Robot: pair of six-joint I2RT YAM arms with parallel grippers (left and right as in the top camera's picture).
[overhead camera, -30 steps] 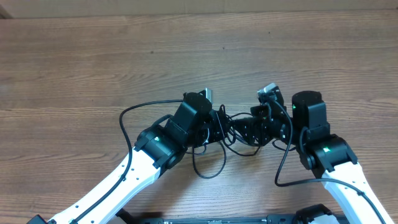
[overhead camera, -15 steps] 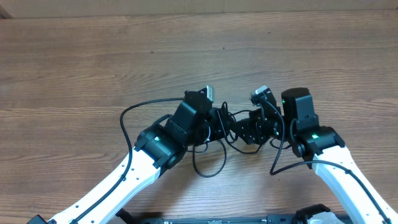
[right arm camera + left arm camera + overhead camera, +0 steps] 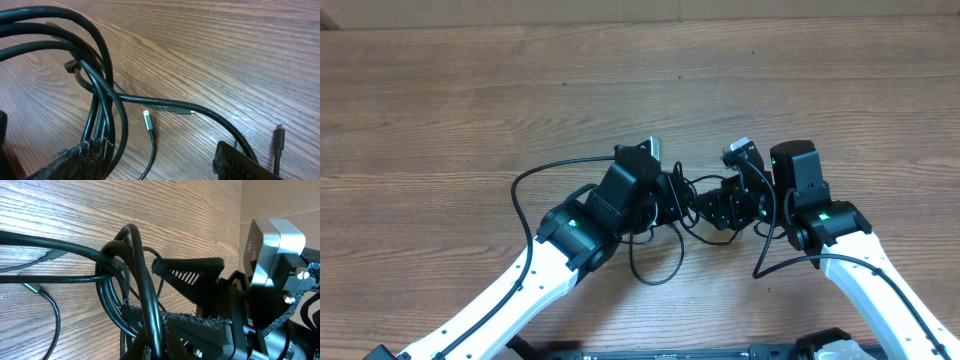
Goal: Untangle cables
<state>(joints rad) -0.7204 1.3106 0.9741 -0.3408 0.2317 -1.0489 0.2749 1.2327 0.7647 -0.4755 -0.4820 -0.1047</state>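
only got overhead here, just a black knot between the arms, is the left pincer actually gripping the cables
observer: yes; the left wrist view shows the left pincer shut on the cables, strands running down through its jaws.
operator: and the right one
observer: the right pincer is open; the cables rest against one finger only.
operator: any free ends
observer: at least three lie loose on the table: a silvery-tipped plug near the bunch, other plugs farther off.

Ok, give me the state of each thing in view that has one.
cables: tangled in one bunch
left claw: shut on the cables
right claw: open, gripping nothing
silver-tipped plug: loose end, lying on the table
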